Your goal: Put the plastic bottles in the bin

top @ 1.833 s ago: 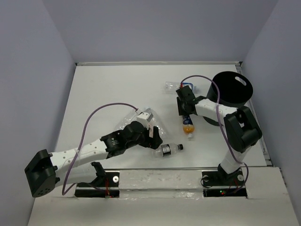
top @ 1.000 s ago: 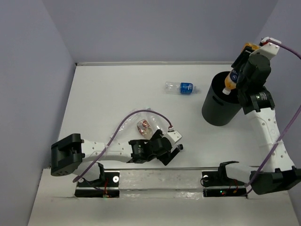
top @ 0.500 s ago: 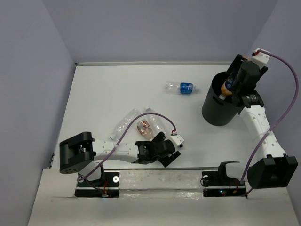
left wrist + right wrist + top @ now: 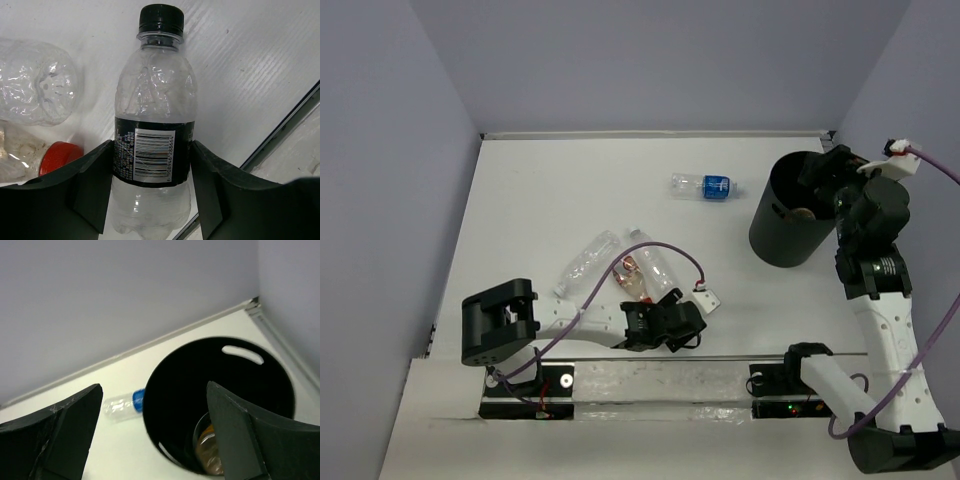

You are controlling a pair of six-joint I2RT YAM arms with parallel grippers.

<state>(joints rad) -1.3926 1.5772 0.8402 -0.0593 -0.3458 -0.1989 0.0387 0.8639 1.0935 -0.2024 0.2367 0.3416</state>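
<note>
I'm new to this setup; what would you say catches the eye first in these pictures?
The tall black bin at the far right of the table stands out, with an orange bottle inside it and the open right tool hanging above it. Near the front edge, the left tool clasps a black-labelled bottle lying beside crumpled clear bottles.

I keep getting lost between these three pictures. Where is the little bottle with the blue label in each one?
Top external: the blue-labelled bottle lies on its side at upper centre, left of the bin.
Left wrist: not in it.
Right wrist: the bottle is lower left of centre, beside the bin's left edge.
Shared landmark: the black bin, just right of the bottle in both views that show it.
</note>
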